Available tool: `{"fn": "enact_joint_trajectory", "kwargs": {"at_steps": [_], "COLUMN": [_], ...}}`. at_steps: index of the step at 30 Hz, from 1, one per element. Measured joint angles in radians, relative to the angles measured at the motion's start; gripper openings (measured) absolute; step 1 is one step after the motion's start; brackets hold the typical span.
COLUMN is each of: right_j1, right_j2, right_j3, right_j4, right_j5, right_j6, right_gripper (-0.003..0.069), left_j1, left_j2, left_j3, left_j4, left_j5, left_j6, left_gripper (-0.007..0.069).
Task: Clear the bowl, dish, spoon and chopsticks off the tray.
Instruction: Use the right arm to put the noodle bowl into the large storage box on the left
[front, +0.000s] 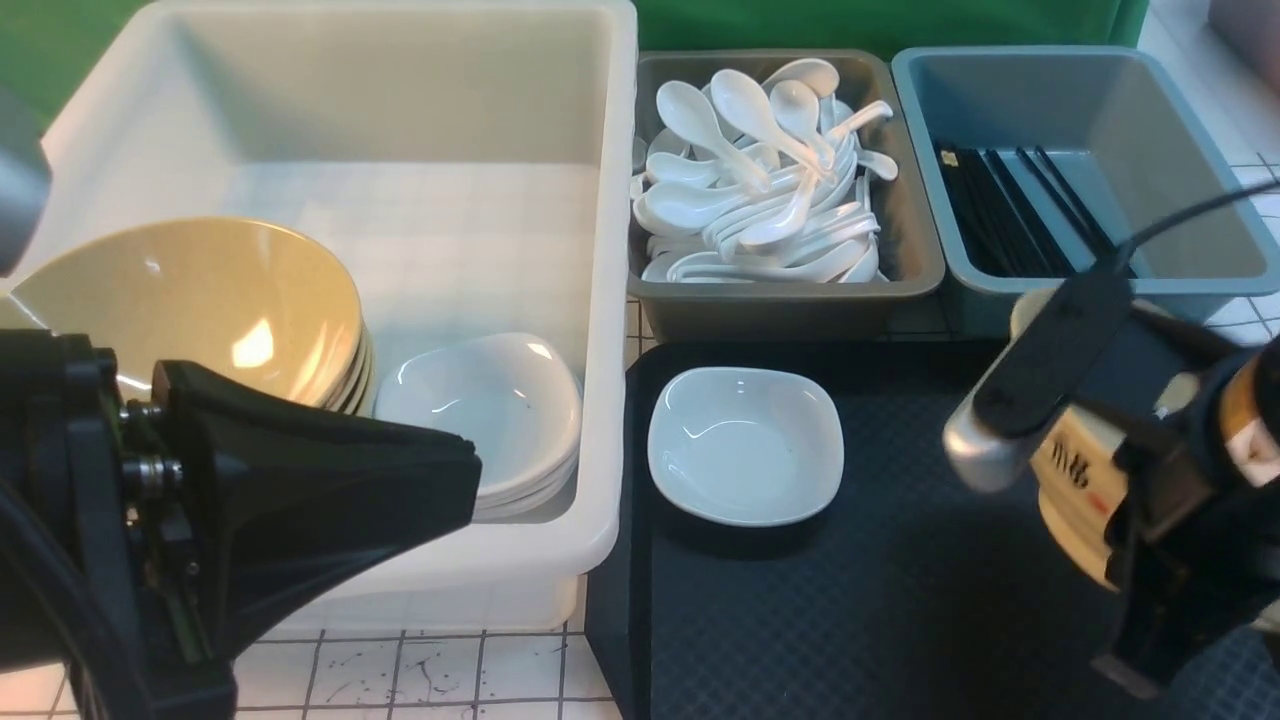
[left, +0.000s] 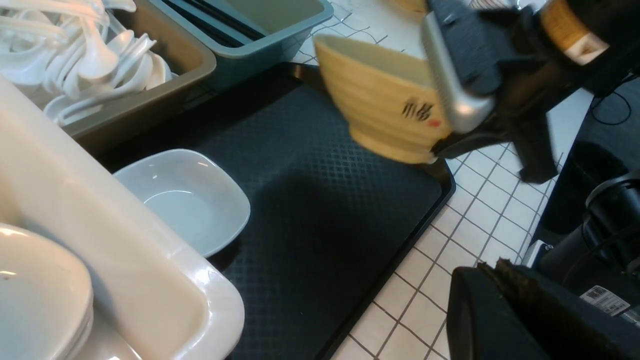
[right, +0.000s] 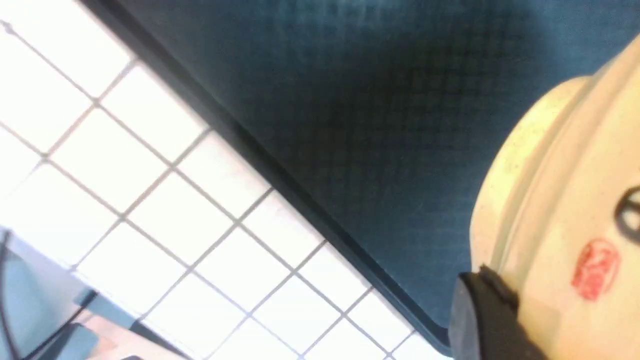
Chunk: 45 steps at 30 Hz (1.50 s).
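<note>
My right gripper (front: 1040, 450) is shut on the rim of the tan bowl (front: 1078, 480), one finger inside and one outside. It holds the bowl tilted above the right side of the black tray (front: 900, 620). The bowl also shows in the left wrist view (left: 380, 110) and in the right wrist view (right: 565, 215). The white dish (front: 745, 445) sits on the tray's far left corner, next to the tub; it also shows in the left wrist view (left: 185, 200). My left gripper (front: 465, 480) is shut and empty, high at the front left over the tub's near wall. No spoon or chopsticks show on the tray.
A white tub (front: 600, 300) left of the tray holds a stack of tan bowls (front: 210, 300) and a stack of white dishes (front: 490, 410). Behind the tray stand a grey bin (front: 790, 300) of white spoons and a blue bin (front: 1090, 280) of black chopsticks.
</note>
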Motion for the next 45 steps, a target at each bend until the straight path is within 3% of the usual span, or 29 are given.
{"fn": "enact_joint_trajectory", "kwargs": {"at_steps": [4,12,20,27,34,45], "right_j1": [0.04,0.111,0.196,0.239,0.246,0.288], "right_j2": [-0.003,0.134,0.466,0.684,0.853,1.032], "right_j3": [-0.127,-0.453,-0.876,-1.092,-1.115,-1.115], "right_j4": [0.001,0.001,0.007,0.092,0.21,0.268], "right_j5": [0.0,-0.004,-0.091,-0.282,-0.481,-0.562], "right_j6": [0.011,-0.136,-0.46,-0.687,-0.826,-0.973], "right_gripper": [0.0052,0.0053,0.0053,0.0053,0.0053,0.0053], "left_j1": [0.0,0.0,0.0,0.0,0.0,0.0], "left_j2": [0.0,-0.023,-0.188,-0.302,-0.43,-0.536], "left_j3": [0.0,0.0,0.0,0.0,-0.001,-0.01], "left_j4": [0.038,0.348,0.733,0.961,1.061,1.086], "left_j5": [-0.005,-0.055,-0.053,0.053,0.139,0.167], "left_j6": [-0.024,-0.358,-0.83,-1.079,-1.181,-1.209], "left_gripper": [-0.0001,-0.0001,-0.0001,-0.0001,-0.0001,-0.0001]}}
